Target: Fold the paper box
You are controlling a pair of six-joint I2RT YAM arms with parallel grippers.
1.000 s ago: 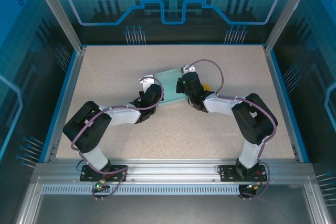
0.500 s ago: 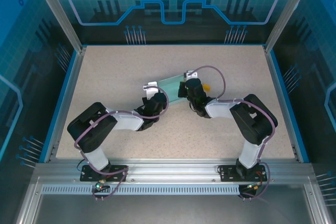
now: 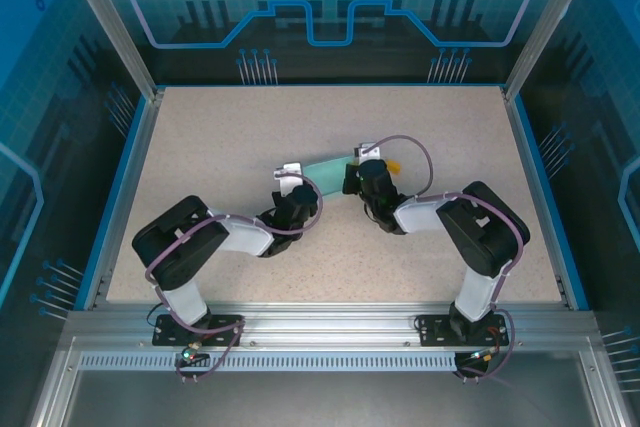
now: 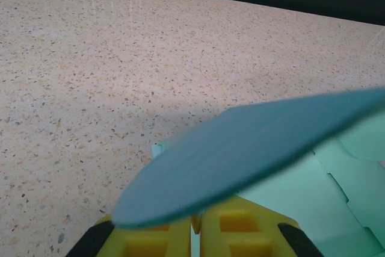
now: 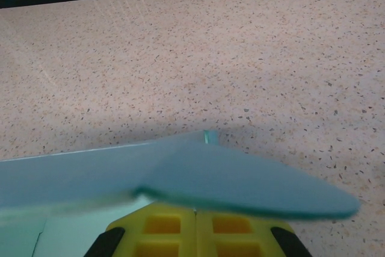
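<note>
The left gripper (image 4: 197, 233) sits at the bottom of its wrist view. Its yellow pads (image 4: 240, 236) are drawn close, with a thin slit between them. A sliver of pale card shows in that slit, so the fingers are pinched on the paper box (image 4: 240, 148). Straight over the fingertips a flap of the card bows up and across. It is blurred and shaded to a dull blue-teal, and its rounded end lies left of the fingers. Right of the fingers lies the paler mint part of the sheet, with stepped, die-cut tab edges. Beyond the fingertips the speckled table (image 4: 90, 58) runs away.

In the right wrist view the right gripper (image 5: 195, 221) has its pads pressed together to a hairline seam, clamped on the card. The flap spreads just over the tips, with a rounded end to the right of the fingers and a long straight-edged strip reaching left. A paler panel lies low on the left.

From above, the card is a narrow pale blue-green band spanning from the left fingers to the right fingers. A small orange-yellow object (image 3: 395, 162) lies just past the right gripper, on the side away from the card.
</note>
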